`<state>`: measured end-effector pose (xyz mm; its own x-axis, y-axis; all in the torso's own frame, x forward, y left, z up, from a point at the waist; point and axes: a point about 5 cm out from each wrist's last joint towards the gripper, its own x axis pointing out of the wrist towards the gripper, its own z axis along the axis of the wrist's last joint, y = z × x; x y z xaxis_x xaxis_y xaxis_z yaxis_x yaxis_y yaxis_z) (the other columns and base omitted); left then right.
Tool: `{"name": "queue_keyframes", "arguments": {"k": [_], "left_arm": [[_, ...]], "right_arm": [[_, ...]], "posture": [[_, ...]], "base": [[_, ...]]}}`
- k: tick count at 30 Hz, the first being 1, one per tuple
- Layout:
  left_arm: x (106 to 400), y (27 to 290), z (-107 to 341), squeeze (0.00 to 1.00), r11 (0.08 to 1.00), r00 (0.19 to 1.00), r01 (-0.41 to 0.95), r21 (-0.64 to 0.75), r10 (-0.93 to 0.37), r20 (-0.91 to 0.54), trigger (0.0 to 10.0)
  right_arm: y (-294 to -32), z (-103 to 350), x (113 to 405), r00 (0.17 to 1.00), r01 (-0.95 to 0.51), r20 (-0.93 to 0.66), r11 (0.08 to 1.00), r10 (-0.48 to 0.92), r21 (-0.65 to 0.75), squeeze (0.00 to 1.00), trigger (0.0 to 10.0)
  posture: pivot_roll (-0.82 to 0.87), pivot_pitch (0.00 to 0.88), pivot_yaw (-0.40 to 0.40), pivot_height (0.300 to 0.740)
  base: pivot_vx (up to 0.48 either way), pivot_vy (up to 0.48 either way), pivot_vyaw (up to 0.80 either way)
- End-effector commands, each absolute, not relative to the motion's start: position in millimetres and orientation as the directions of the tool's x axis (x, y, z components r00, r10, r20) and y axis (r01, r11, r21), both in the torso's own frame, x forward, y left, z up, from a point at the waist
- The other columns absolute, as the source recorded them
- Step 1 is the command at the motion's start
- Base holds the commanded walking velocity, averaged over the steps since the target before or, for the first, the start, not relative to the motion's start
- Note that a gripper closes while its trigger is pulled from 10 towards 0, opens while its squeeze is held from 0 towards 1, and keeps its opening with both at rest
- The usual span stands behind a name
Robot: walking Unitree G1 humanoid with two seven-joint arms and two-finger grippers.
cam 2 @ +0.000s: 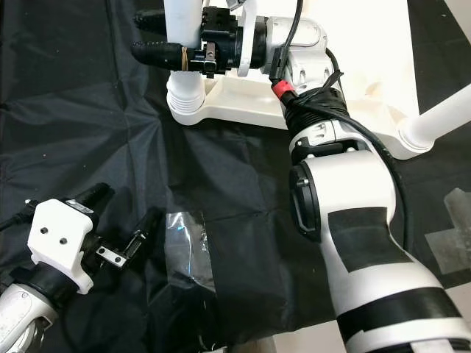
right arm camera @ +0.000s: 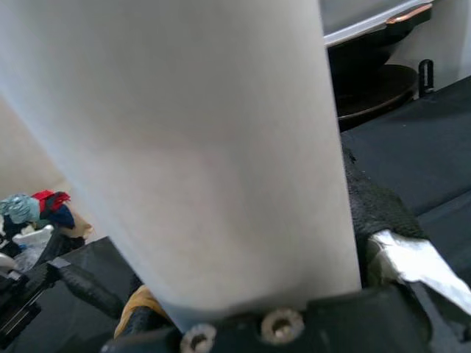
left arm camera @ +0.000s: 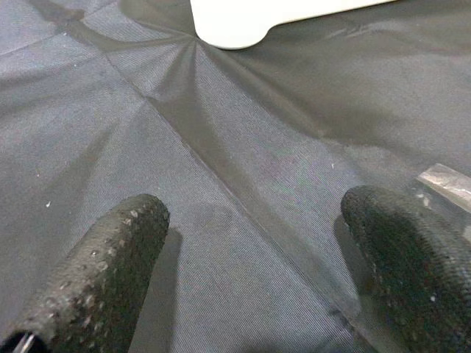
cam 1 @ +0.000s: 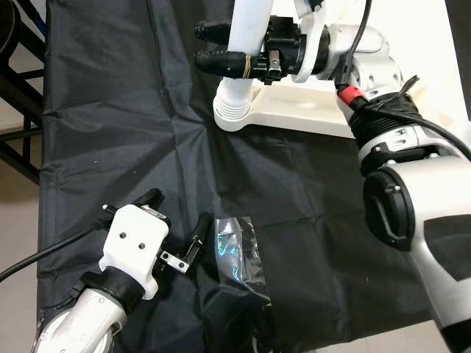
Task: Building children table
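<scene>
— Where is your right pincer [cam 1: 213, 46], and what does it do?

— It is at the far side of the black cloth sheet [cam 1: 110, 110]. My two black fingers are closed around the white round plastic leg [cam 1: 246, 37], one finger on each side of it. A yellow-brown band sits on one finger close to the leg. In my right wrist view the leg stands directly before the camera, very near.

— And the leg, where is it standing?

— It stands upright in the ribbed white socket [cam 1: 232, 103] at the corner of the white plastic tabletop [cam 1: 309, 110]. The tabletop lies on the cloth with its underside up. In the right eye view a second white leg [cam 2: 441, 114] goes out from another corner of the tabletop.

— What about your left pincer [cam 1: 175, 224]?

— It hangs low over the near part of the cloth, with its fingers [left arm camera: 110, 272] spread apart and nothing between them. Just beside it lies a small clear plastic bag [cam 1: 237, 254], flat on the cloth. What is inside the bag I cannot tell.
</scene>
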<state>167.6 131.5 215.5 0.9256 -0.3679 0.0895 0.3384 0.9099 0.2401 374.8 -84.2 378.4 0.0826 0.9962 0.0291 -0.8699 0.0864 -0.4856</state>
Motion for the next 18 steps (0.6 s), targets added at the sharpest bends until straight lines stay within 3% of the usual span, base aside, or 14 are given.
{"name": "queue_keyframes", "arguments": {"k": [1, 18], "left_arm": [[163.7, 130.4, 213.4, 0.00, 0.910, 0.927, 0.343, 0.234, -0.368, 0.072, 10.0], [163.6, 129.0, 212.7, 0.00, 0.908, 0.927, 0.345, 0.237, -0.370, 0.068, 10.0]], "right_arm": [[-87.3, 343.9, 384.0, 0.146, -0.910, -0.090, 0.098, 0.985, -0.403, 0.00, 10.0], [-89.6, 336.7, 388.6, 0.234, -0.894, -0.118, 0.166, 0.965, -0.415, 0.00, 10.0]], "posture": [[-0.03, 0.526, -0.081, 0.740], [-0.04, 0.513, -0.079, 0.740]], "base": [[0.000, 0.000, 0.00], [0.000, 0.000, 0.00]]}}
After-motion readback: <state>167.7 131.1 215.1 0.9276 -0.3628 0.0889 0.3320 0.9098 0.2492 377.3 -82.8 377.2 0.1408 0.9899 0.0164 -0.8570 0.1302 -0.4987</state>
